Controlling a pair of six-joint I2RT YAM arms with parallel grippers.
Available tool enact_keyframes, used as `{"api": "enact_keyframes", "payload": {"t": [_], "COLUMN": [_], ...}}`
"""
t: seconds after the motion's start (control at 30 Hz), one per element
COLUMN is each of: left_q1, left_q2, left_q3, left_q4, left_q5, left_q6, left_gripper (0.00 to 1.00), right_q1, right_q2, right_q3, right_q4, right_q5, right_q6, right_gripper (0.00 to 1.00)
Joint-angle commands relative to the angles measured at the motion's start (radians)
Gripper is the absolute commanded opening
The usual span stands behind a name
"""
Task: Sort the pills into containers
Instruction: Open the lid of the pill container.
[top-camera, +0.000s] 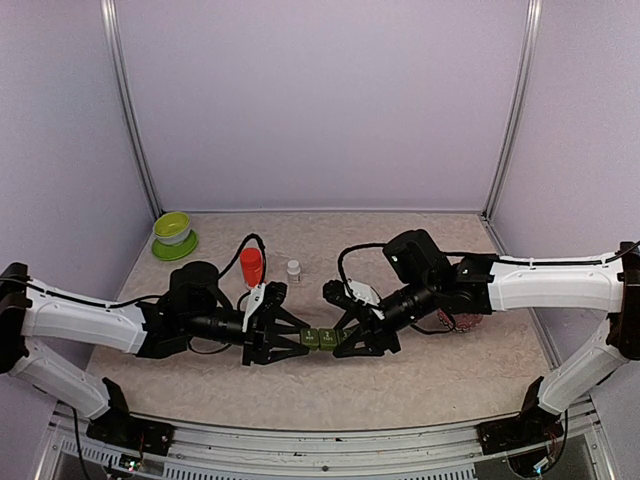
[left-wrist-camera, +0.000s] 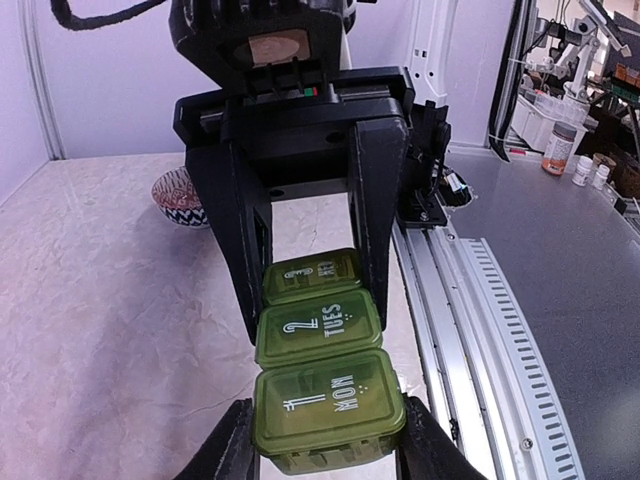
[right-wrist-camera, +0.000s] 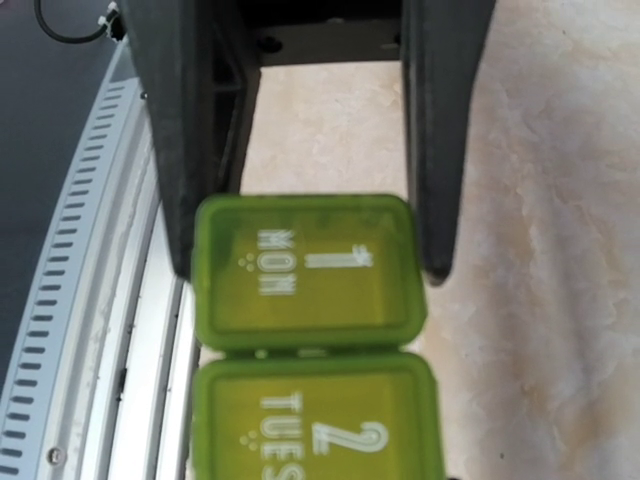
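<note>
1. Containers (top-camera: 322, 338): three joined square boxes, translucent green plastic, rounded corners, white-lettered lids; over mottled beige table (top-camera: 420, 385), between both arms.
2. Left gripper (left-wrist-camera: 325, 445): partly closed, pinching both sides of the MON end.
3. Right gripper (top-camera: 341, 337): partly closed, clamping the opposite end box.

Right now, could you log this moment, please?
left gripper: flanking MON end | right gripper: gripping opposite end | containers: lids closed
</note>
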Motion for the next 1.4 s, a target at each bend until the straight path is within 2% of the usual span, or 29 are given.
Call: {"api": "enact_keyframes", "payload": {"t": [0.0,0.07,0.1,0.23,0.33,0.5,0.9,1.03,1.1,1.23,1.37], "left_q1": [-0.006,-0.010,-0.014,-0.020,-0.021,-0.020,-0.015,-0.014,-0.014,-0.014,-0.012], "left_q2": [-0.020,-0.011,-0.008,0.004,0.009,0.018,0.013,0.023,0.032,0.035,0.033], "left_q3": [-0.011,-0.004,0.001,0.008,0.010,0.013,-0.005,0.003,0.010,0.018,0.014], "left_q4": [0.024,0.004,-0.006,-0.022,-0.018,-0.001,0.048,0.031,0.014,-0.014,-0.015], "left_q5": [-0.006,-0.014,-0.024,-0.036,-0.047,-0.074,-0.059,-0.034,-0.021,-0.011,-0.012], "left_q6": [-0.001,0.007,0.011,0.018,0.016,0.003,-0.012,-0.002,0.005,0.017,0.018], "left_gripper": [0.38,0.56,0.61,0.67,0.67,0.58,0.54,0.49,0.49,0.58,0.57], "right_q1": [-0.014,-0.015,-0.015,-0.015,-0.015,-0.015,-0.014,-0.015,-0.015,-0.015,-0.015], "right_q2": [0.006,0.007,0.007,0.008,0.015,0.027,0.047,0.043,0.041,0.039,0.036], "right_q3": [0.026,0.029,0.030,0.033,0.039,0.049,0.048,0.050,0.048,0.048,0.042], "right_q4": [-0.002,-0.005,-0.006,-0.009,-0.020,-0.034,-0.039,-0.035,-0.034,-0.035,-0.033], "right_q5": [-0.021,-0.025,-0.027,-0.029,-0.026,-0.026,-0.021,-0.020,-0.020,-0.019,-0.017], "right_q6": [0.015,0.015,0.015,0.014,0.011,0.006,0.002,0.000,-0.001,-0.002,-0.003], "right_gripper": [0.31,0.31,0.31,0.31,0.31,0.31,0.31,0.31,0.31,0.31,0.31]}}
